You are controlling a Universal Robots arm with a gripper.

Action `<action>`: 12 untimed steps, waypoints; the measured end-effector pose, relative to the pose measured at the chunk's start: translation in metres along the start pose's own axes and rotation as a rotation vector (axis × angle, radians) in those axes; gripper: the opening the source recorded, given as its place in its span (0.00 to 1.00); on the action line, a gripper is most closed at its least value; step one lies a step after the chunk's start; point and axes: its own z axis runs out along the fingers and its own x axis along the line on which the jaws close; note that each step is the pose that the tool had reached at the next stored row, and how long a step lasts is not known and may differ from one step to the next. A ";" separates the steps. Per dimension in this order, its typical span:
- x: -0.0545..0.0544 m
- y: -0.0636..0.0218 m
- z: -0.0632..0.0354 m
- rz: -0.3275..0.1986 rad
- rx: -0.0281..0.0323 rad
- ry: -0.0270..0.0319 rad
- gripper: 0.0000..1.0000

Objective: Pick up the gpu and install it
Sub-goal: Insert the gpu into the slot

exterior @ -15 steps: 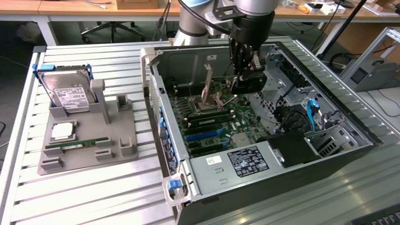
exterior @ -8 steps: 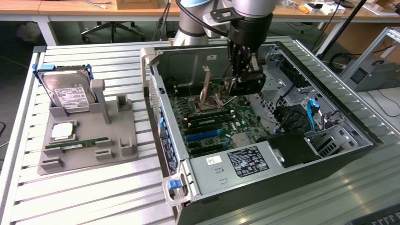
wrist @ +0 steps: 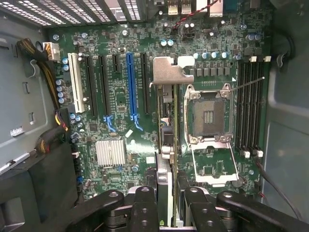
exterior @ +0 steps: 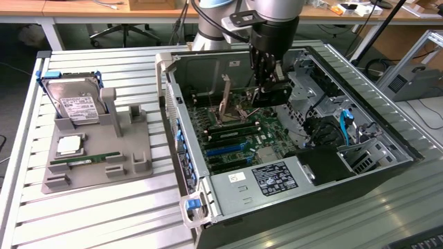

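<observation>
My gripper (exterior: 266, 85) is down inside the open computer case (exterior: 387, 140), shut on the gpu (exterior: 271, 96), a dark card held on edge above the motherboard (exterior: 266, 137). In the wrist view the gpu (wrist: 165, 121) shows edge-on between the black fingers (wrist: 145, 203), its silvery end bracket (wrist: 171, 70) at the far end from my gripper (wrist: 166, 193). The card hangs over the strip between the expansion slots, one of them blue (wrist: 130, 82), and the open CPU socket (wrist: 208, 116). Whether its lower edge touches a slot is hidden.
Memory slots (wrist: 251, 106) lie beyond the socket and a small heatsink (wrist: 110, 152) sits near the slots. Cable bundles (wrist: 48, 135) and drive bays (exterior: 325, 98) line the case walls. On the exterior view's left, a grey fixture (exterior: 132, 150) holds a hard drive (exterior: 76, 106) and a green memory stick (exterior: 84, 159).
</observation>
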 end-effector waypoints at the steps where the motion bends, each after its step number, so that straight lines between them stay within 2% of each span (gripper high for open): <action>1: 0.000 0.0005 0.0002 0.000 0.0000 -0.0001 0.27; 12: 0.001 0.0051 0.0019 0.000 0.0001 -0.0002 0.27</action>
